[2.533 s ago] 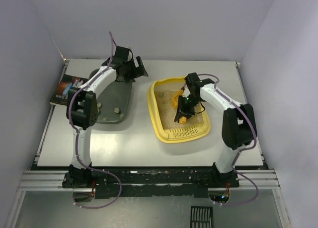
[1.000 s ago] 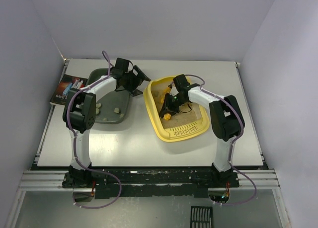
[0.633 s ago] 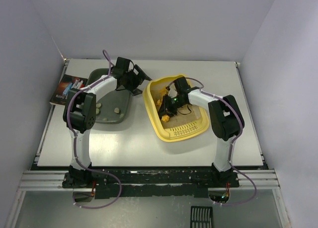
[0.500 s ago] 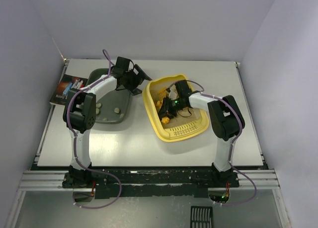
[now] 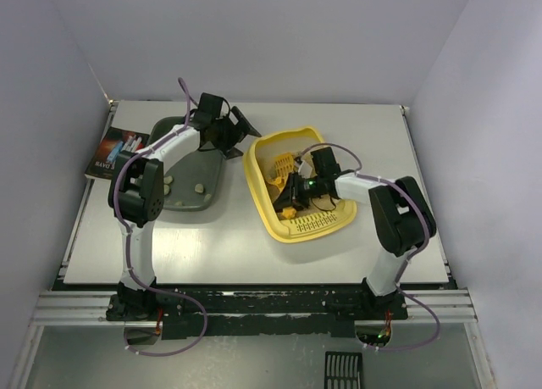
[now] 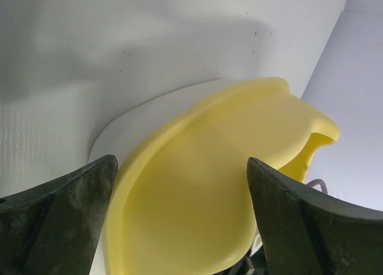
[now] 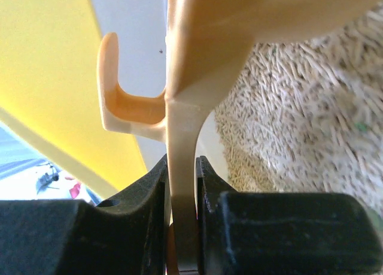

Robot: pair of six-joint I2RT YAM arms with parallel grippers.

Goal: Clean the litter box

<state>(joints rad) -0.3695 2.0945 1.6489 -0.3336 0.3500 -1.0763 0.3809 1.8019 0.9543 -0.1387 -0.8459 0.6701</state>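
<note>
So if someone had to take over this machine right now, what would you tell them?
Left pincer: open, at the litter box's far left corner, gripping nothing.
Right pincer: shut on the scoop's handle, inside the box over the litter.
Done: a few lumps lie in the grey tray beside the box.
Left: probably more sifting; I cannot tell whether any lumps are in the litter.

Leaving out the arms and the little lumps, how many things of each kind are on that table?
Trays: 2 (yellow litter box, dark grey-green tray)
Scoop: 1
Book: 1
Total: 4
</note>
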